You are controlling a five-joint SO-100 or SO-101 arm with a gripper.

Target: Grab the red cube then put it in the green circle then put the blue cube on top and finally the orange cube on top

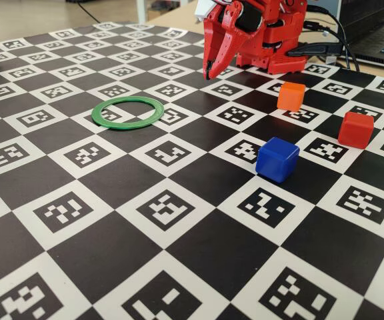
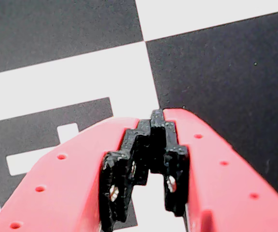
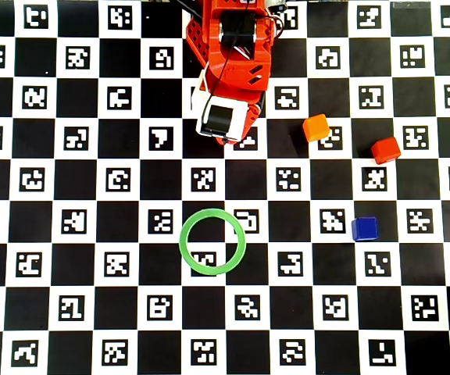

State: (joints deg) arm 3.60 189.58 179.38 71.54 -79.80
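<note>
Nearest the fixed camera: checkered marker board [image 1: 199,267], bare black and white squares. Red arm [image 3: 229,70] folded at far edge, gripper [image 1: 212,69] tips pressed together, holding nothing, hanging just above board. Green circle [image 1: 127,112] flat mid-board, empty inside. Blue cube [image 1: 277,159] closest of three, red cube [image 1: 355,129] right of it, orange cube [image 1: 291,96] farther back; all apart, well clear of ring.
</note>
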